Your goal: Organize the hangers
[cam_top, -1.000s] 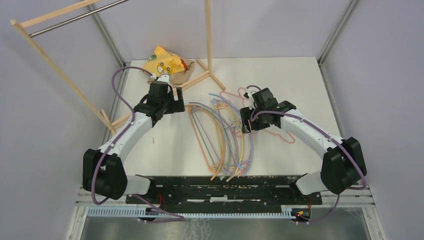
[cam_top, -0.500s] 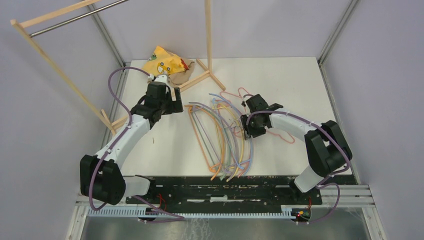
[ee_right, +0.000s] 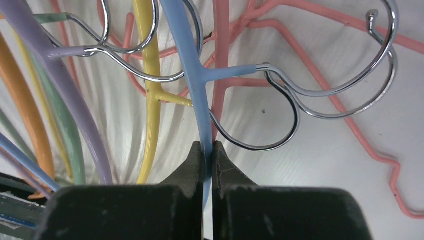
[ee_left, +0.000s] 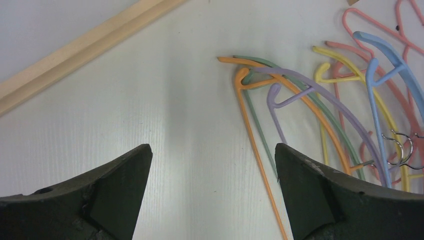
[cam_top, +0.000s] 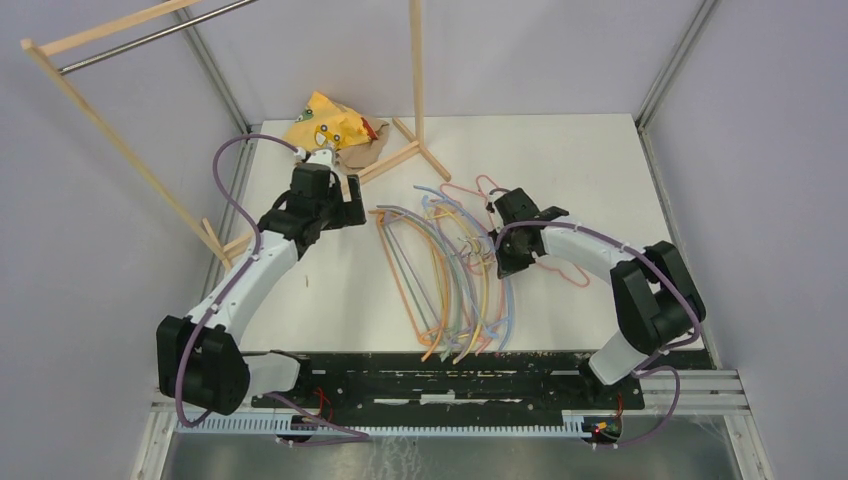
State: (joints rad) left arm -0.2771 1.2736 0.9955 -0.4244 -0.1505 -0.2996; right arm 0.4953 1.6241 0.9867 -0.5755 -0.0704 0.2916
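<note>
Several thin hangers [cam_top: 450, 275] in orange, green, purple, yellow, blue and pink lie fanned out on the white table between the arms. My right gripper [ee_right: 207, 145] is shut on the blue hanger [ee_right: 192, 65], pinching its thin bar just below the neck, where its metal hook [ee_right: 280, 85] branches off. Pink hangers [ee_right: 320, 75] lie under and to the right of it, a yellow one [ee_right: 150, 75] to the left. In the top view the right gripper [cam_top: 501, 262] sits at the pile's right side. My left gripper [ee_left: 212, 147] is open over bare table, left of the orange hanger [ee_left: 255, 140].
A wooden-framed rack [cam_top: 110, 130] with a metal rail [cam_top: 150, 35] stands at the back left, its base bars [ee_left: 75, 50] running across the table beside the left gripper [cam_top: 350, 205]. A yellow cloth [cam_top: 325, 120] lies at the back edge.
My right gripper has closed on the blue hanger's bar, and that arm has drawn in and lowered over the pile. The left arm shifted only slightly.
</note>
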